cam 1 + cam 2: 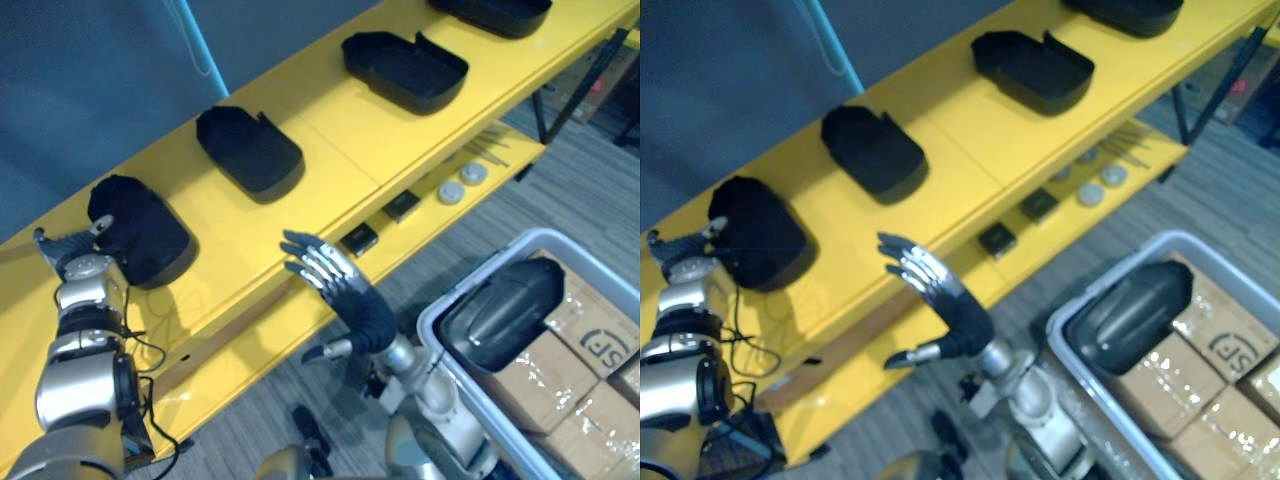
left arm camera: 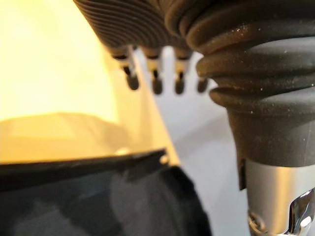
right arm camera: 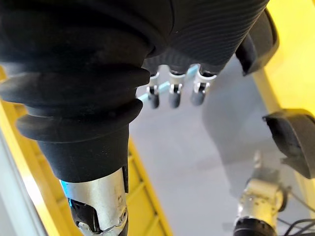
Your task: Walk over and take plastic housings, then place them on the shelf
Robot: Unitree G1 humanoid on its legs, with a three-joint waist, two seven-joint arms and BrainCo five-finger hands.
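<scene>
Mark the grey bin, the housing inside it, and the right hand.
Grey bin (image 1: 472,275): left eye view, on its upper-left rim.
Housing inside it (image 1: 498,312): left eye view, on its glossy top.
Right hand (image 1: 327,268): left eye view, at the base of its fingers.

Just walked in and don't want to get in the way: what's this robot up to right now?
It is stocking black plastic housings onto the yellow shelf. Four sit along the top board. Its left hand, fingers straight, is at the leftmost housing. Its right hand hangs open in front of the shelf, holding nothing. One more housing lies in the grey bin on its right.
</scene>
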